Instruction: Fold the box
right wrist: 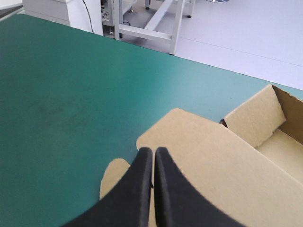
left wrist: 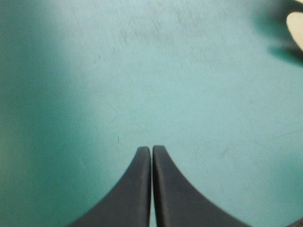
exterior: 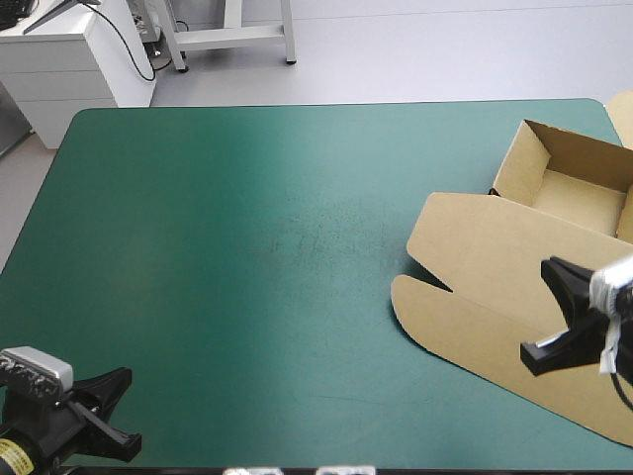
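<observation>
High view is showing the box (exterior: 514, 277) lying toward the desk's (exterior: 247, 247) far right corner and running off past the right edge. Its tray (exterior: 584, 198) is standing at the far end with its walls raised. The lid (exterior: 475, 267) is lying flat on the teal-green cover and stretching from the tray toward the desk's middle and near edge. So the long axis is slanting from the far right corner down toward the near side.

The right hand (exterior: 559, 322) is hovering over the near part of that lid, close to the right edge. Its black fingers are pressed together in one point, with nothing between them that I can make out. The tips are not touching the board.

The left hand (exterior: 104, 416) is sitting at the near left corner, well apart from the box. Its fingers are likewise pressed together, with only bare cover beneath.

To my eye the right hand is the one placed to work. The lid is lying directly under it and the tray is sitting just beyond, toward the far edge, but this arm is drawing back to the near edge.
</observation>
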### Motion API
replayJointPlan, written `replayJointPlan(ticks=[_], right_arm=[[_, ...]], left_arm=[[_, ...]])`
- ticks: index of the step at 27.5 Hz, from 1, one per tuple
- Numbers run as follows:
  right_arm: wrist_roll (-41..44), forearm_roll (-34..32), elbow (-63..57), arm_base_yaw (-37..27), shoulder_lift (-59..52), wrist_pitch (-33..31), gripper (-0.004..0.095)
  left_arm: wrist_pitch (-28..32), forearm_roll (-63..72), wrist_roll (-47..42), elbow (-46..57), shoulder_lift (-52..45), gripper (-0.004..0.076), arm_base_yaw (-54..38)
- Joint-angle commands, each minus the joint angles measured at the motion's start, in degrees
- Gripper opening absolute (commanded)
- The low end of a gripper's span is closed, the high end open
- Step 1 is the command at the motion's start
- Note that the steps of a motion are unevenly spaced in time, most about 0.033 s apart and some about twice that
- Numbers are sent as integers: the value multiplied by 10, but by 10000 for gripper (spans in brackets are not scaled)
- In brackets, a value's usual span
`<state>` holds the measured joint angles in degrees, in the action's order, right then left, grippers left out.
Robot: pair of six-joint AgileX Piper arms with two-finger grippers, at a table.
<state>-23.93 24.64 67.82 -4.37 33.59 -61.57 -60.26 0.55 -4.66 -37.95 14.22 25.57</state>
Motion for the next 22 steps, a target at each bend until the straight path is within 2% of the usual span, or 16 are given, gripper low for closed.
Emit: replayJointPlan(ticks=[1,5,10,13,18,22], right_arm=[[-5,-28,-48,2,-47,55,-6],[-42,-44,-174,2,-145,131,-6],[-49,-41,-258,2,-225,163,-6],[-54,-43,-294,2,-276,180,-6],[-36,-43,-346,9,-335,224,-6],[-34,-43,-382,44,-347,226,-6]], left_arm=[[69,2,47,-2,-35,-8,2],[97,3,47,42,-107,-8,2],[100,31,47,71,-157,-8,2],[95,32,62,78,-154,-8,2],[125,31,74,96,-155,-8,2],[136,30,74,103,-155,-8,2]])
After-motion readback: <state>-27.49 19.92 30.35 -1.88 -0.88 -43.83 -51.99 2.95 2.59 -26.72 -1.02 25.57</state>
